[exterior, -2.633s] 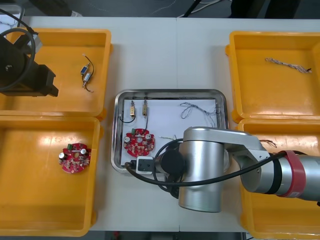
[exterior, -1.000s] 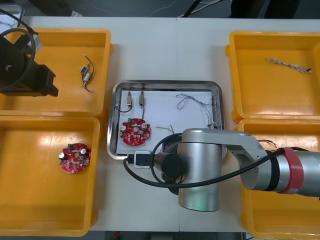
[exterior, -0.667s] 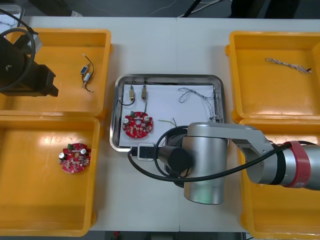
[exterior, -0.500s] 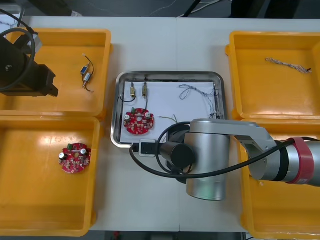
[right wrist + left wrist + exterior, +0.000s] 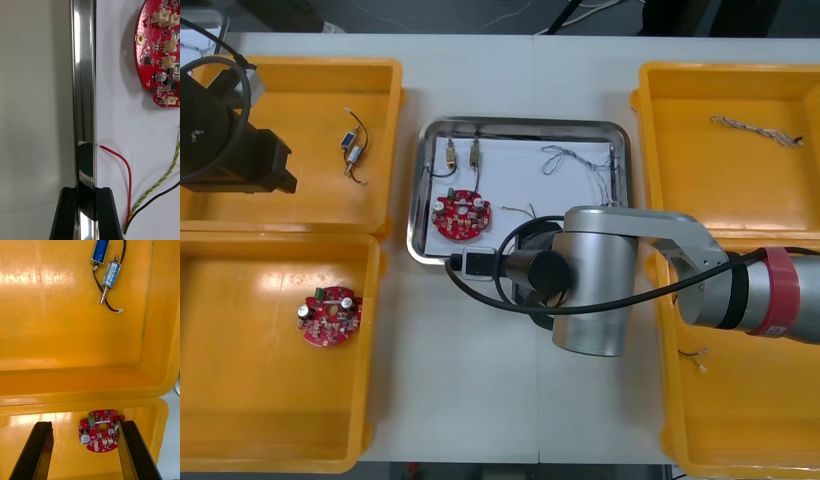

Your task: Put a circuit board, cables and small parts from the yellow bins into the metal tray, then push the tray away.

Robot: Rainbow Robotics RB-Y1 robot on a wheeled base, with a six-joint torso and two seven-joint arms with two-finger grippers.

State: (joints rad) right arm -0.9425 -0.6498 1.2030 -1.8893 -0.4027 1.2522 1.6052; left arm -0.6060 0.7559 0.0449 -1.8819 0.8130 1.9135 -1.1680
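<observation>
The metal tray (image 5: pixel 525 124), white inside, holds a round red circuit board (image 5: pixel 462 215), small metal parts (image 5: pixel 462 154), a thin twisted cable (image 5: pixel 580 170) and a red and yellow cable (image 5: pixel 525 211). My right arm (image 5: pixel 600 280) covers the tray's near edge. In the right wrist view my right gripper (image 5: pixel 86 189) is shut on the tray's shiny rim (image 5: pixel 84 93), one black finger (image 5: pixel 69 202) on each side of it, with the board (image 5: pixel 159 48) and a red wire (image 5: pixel 123 172) just inside. My left gripper (image 5: pixel 84 423) hangs open over the left bins.
Yellow bins flank the tray. The far left bin (image 5: pixel 300 70) holds small metal parts (image 5: pixel 355 150), the near left bin (image 5: pixel 240 400) another red board (image 5: pixel 330 315), and the far right bin (image 5: pixel 720 180) a twisted cable (image 5: pixel 755 128). Bare table lies beyond the tray.
The tray has slid away from me toward the far edge, held at its near rim by my right gripper, and my right arm has moved forward with it. The left arm has stayed still.
</observation>
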